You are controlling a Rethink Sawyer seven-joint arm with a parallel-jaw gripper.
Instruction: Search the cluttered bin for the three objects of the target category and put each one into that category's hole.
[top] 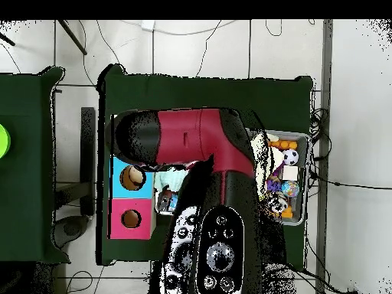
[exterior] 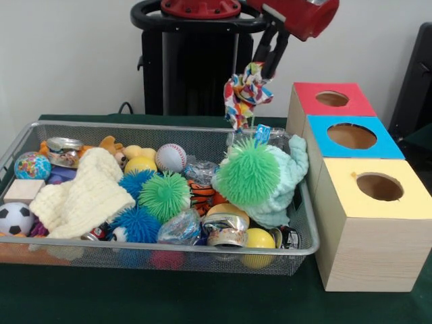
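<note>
The gripper (exterior: 264, 73) hangs above the far right corner of the wire bin (exterior: 40, 251), its jaws pinched shut on a multicoloured cloth (exterior: 246, 93). The cloth dangles free in the air, its lower end just over the bin's far rim and joined by a thin strand to a green spiky ball below. It sits left of the red-topped box (exterior: 307, 96), level with that box's upper edge.

3 wooden boxes stand in a row along the bin's right side, each with 1 round hole in its top: the red-topped box farthest back, then the blue-topped box (exterior: 378, 146), then the yellow-topped box (exterior: 412, 202) nearest the bench's front edge. All 3 holes are open and unblocked. The yellow-topped box stands just beside the bin's right wall.

The bin is packed nearly to its rim. The green spiky ball (exterior: 248, 172) hangs from the strand in front of a pale teal cloth (exterior: 293, 172) at the right end, rising above the rim. A cream knitted hat (exterior: 81, 196) covers much of the left half. A baseball (exterior: 170, 157) lies near the far wall and a small soccer ball (exterior: 15, 219) at the front left corner.

Bare green bench (exterior: 169, 300) runs along the front of the bin.

In the overhead view the arm (top: 199, 145) covers most of the bin, leaving parts of both ends showing.
</note>
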